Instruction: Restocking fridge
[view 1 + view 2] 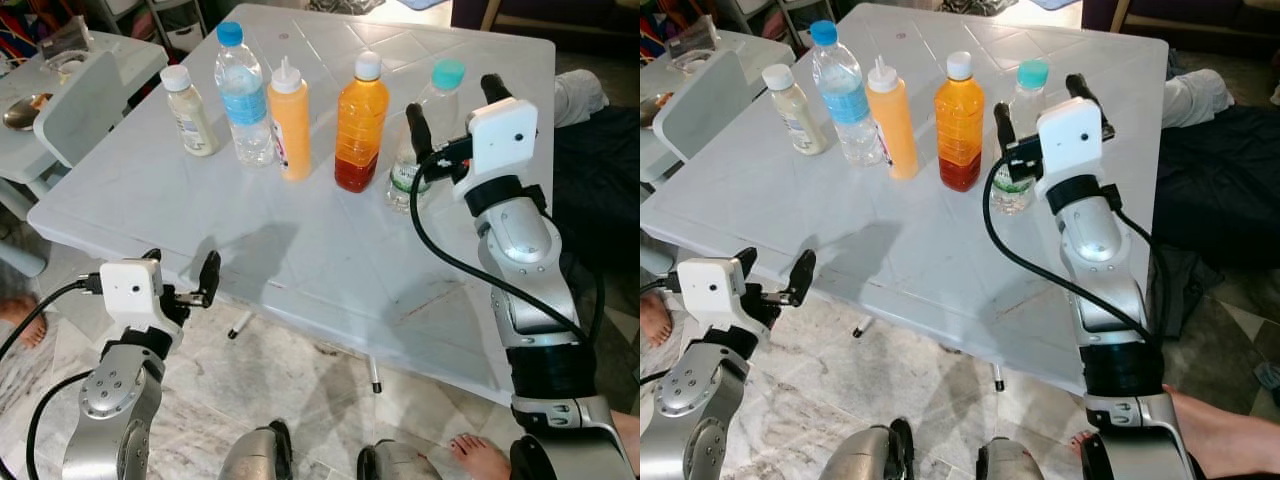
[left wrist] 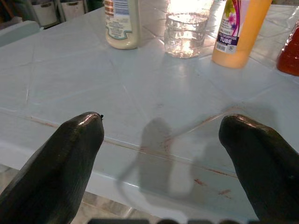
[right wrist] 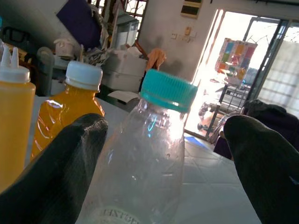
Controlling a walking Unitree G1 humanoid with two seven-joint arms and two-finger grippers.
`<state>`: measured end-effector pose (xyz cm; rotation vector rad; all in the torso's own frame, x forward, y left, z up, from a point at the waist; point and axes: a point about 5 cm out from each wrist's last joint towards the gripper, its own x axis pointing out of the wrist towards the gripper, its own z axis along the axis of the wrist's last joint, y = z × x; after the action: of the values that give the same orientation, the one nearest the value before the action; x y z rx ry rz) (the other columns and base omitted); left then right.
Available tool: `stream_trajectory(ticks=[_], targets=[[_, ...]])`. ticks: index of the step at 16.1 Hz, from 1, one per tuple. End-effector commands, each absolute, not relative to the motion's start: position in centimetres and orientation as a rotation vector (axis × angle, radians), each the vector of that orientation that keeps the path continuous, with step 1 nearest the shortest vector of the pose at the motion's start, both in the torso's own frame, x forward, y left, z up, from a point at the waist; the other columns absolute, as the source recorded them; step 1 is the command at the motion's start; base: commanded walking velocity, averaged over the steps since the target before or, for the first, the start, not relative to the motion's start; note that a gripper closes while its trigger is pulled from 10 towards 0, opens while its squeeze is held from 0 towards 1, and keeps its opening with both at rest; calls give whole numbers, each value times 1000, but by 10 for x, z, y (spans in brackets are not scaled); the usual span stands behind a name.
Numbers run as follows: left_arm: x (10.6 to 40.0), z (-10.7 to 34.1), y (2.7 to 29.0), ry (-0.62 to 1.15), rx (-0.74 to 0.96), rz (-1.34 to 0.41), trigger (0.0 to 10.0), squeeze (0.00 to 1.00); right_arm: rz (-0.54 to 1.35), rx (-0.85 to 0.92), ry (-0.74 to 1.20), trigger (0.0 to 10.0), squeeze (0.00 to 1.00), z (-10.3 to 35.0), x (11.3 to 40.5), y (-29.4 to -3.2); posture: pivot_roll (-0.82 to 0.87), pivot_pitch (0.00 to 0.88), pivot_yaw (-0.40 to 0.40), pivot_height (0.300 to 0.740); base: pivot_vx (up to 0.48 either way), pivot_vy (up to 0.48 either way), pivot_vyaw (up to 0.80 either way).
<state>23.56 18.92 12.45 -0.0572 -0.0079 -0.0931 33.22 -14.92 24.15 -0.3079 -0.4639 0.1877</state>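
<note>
Five bottles stand in a row on the white table (image 1: 320,250): a white sauce bottle (image 1: 190,112), a blue-capped water bottle (image 1: 243,95), a yellow squeeze bottle (image 1: 290,120), an orange juice bottle (image 1: 362,122) and a clear bottle with a teal cap (image 1: 440,95). My right gripper (image 1: 456,108) is open, one finger on each side of the clear bottle (image 3: 149,158), not closed on it. My left gripper (image 1: 182,268) is open and holds nothing, low at the table's near edge, facing the sauce bottle (image 2: 122,23) and water bottle (image 2: 189,32).
A pale chair (image 1: 75,110) and a second table with a bowl (image 1: 20,110) stand at the left. A person's bare feet show at the left (image 1: 20,320) and lower right (image 1: 480,455). Dark fabric (image 1: 600,170) lies to the right of the table.
</note>
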Motion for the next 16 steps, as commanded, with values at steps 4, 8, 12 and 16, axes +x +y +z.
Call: stream_trajectory(ticks=[4,8,12,16], targets=[[234,124,190,4,-36,-106,10000,0,221,-251,-476,10000,0,251,343,-145,-33,188,82,740,0,0,0],[234,123,189,11,-31,-112,10000,0,270,-213,-471,0,0,258,354,-137,-26,183,81,740,0,0,0],[234,123,188,10,-26,-117,10000,0,278,-220,-471,0,0,263,359,-134,-24,178,78,740,0,0,0],[234,122,187,13,-27,-121,10000,0,269,-256,-469,0,0,261,354,-130,-29,173,76,740,0,0,0]])
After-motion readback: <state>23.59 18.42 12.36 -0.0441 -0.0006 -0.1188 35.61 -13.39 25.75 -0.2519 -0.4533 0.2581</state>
